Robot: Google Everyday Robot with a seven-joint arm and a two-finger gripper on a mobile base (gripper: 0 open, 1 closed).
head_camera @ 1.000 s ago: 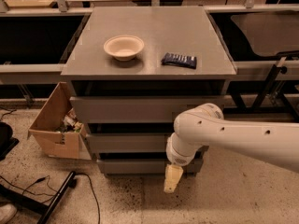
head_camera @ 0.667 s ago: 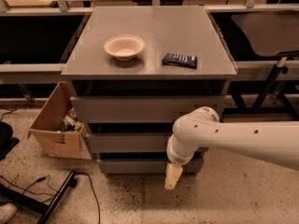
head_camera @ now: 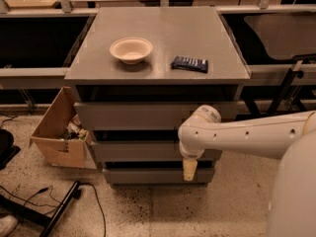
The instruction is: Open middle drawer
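Sitting right of the cardboard box [head_camera: 57, 135], the middle drawer [head_camera: 138, 151] is shut, its handleless front offering nothing to grasp. The gripper [head_camera: 189, 170] hangs right of centre, pointing down over the lowest drawer [head_camera: 143, 176], probably held low to catch the middle front's underside; open or closed, I cannot tell.

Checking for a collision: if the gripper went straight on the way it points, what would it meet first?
Probably the floor. The gripper points down in front of the lowest drawer, just below the middle drawer. How close it hangs to the drawer fronts is unclear.
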